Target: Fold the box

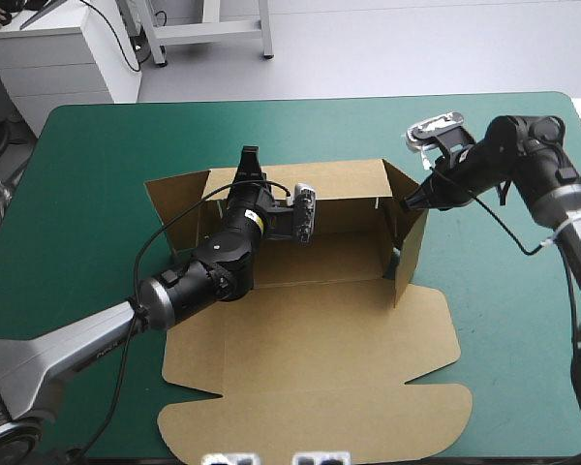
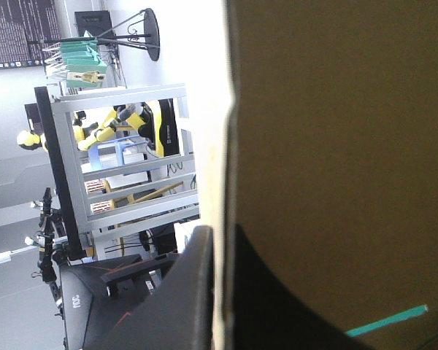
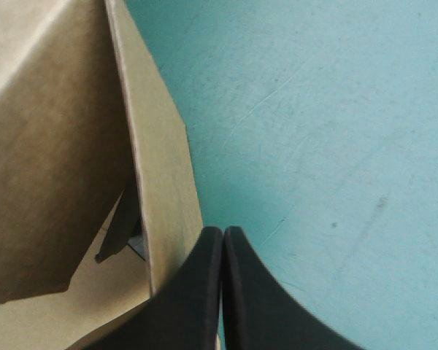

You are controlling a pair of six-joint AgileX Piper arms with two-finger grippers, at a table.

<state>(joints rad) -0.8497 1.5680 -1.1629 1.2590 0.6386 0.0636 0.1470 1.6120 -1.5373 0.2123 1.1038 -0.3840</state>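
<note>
The brown box point(image 1: 310, 358) lies mid-table with its back wall point(image 1: 339, 184) and both side walls raised and its lid flat toward the front edge. My left gripper point(image 1: 248, 167) sits on the back wall's top edge near the left corner. In the left wrist view its fingers point(image 2: 277, 292) stand one on each side of the board point(image 2: 336, 146), so the left gripper point(image 2: 217, 292) is shut on the box. My right gripper point(image 1: 408, 201) is shut with nothing in it, its tip against the outer face of the right wall point(image 1: 407, 242). The right wrist view shows the right gripper point(image 3: 223, 233) just outside that wall point(image 3: 164, 182).
The left side flap point(image 1: 179, 199) leans outward. The teal-green cover point(image 1: 97, 194) lies bare around the box, seen also beside the right wall as the cover point(image 3: 314, 109). The lid's rounded front flap point(image 1: 320, 426) reaches close to the table's front edge.
</note>
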